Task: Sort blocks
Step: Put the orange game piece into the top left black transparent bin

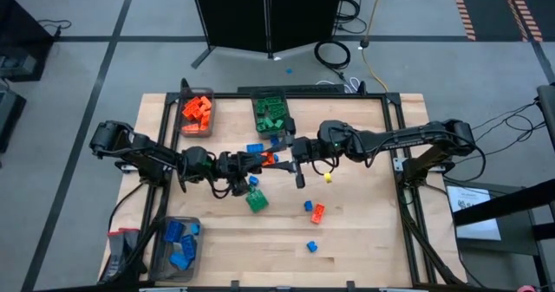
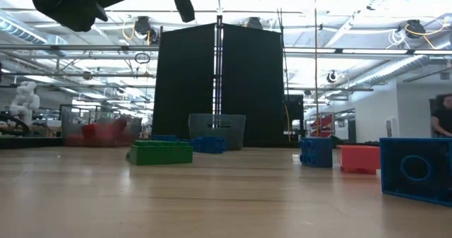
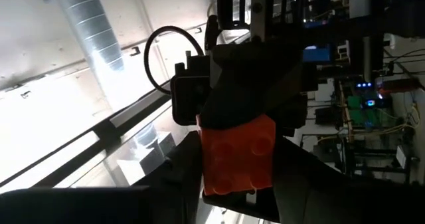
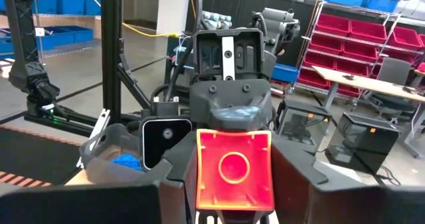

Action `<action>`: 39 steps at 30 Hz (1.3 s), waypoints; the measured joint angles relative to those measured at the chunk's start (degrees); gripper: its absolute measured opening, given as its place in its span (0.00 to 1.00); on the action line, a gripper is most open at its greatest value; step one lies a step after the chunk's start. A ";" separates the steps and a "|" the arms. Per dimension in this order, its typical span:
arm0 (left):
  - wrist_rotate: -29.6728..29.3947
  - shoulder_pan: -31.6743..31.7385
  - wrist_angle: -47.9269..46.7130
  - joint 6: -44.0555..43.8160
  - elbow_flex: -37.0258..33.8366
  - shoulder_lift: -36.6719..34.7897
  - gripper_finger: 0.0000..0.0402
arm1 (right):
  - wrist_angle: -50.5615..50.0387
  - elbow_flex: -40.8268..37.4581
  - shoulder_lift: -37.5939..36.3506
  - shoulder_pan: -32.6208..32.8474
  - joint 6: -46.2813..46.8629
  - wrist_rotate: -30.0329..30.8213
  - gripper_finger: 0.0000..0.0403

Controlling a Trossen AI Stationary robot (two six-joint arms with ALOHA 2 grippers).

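An orange block (image 1: pixel 269 158) hangs above the table's middle, between both grippers. My left gripper (image 1: pixel 257 161) reaches it from the table's left and my right gripper (image 1: pixel 286 156) from the right. Each is shut on it. The left wrist view shows the block's studded face (image 3: pixel 238 154). Its hollow underside (image 4: pixel 234 169) shows in the right wrist view. Loose blocks lie on the table: a green one (image 1: pixel 257 201), blue ones (image 1: pixel 254 148) (image 1: pixel 307 206) (image 1: pixel 311 246) and an orange one (image 1: pixel 318 212). My left gripper pinches the orange block between its two fingers (image 3: pixel 182 174) by two opposite sides (image 3: pixel 206 164). The fingers lie level, coming from the table's left. The block is lifted clear of the table. My right gripper pinches the same block between its two fingers (image 4: pixel 289 174) by its side walls (image 4: pixel 199 177), hollow underside facing the wrist camera. It comes level from the table's right, nose to nose with the left gripper.
Three bins stand on the table: one with orange blocks (image 1: pixel 196 112) at the far left, one with green blocks (image 1: pixel 270 112) at the far middle, one with blue blocks (image 1: pixel 178 244) at the near left corner. Bare wood lies toward the near right.
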 joint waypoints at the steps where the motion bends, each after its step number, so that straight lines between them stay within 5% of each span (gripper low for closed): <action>1: 0.00 0.00 -0.04 -0.04 0.00 0.00 0.31 | -0.16 0.00 -0.02 0.00 0.12 0.00 0.29; 12: -4.00 0.00 0.47 1.01 0.00 0.02 0.33 | -0.60 0.00 0.00 0.03 2.63 0.73 0.46; 18: -6.43 -0.62 0.79 0.73 0.00 0.04 0.33 | -6.89 0.02 -1.90 -0.86 -0.82 0.73 0.44; 22: -13.59 -0.86 1.70 -0.25 0.00 0.04 0.34 | -16.02 0.02 -7.04 -1.86 -3.51 5.55 0.42; 32: -40.16 4.75 2.53 -28.20 0.00 0.02 0.34 | -52.71 0.02 -19.47 -2.12 12.26 22.94 0.41; 39: -49.39 13.31 2.54 -46.49 -1.97 0.00 0.34 | -68.86 0.02 -19.24 -1.69 25.83 23.91 0.41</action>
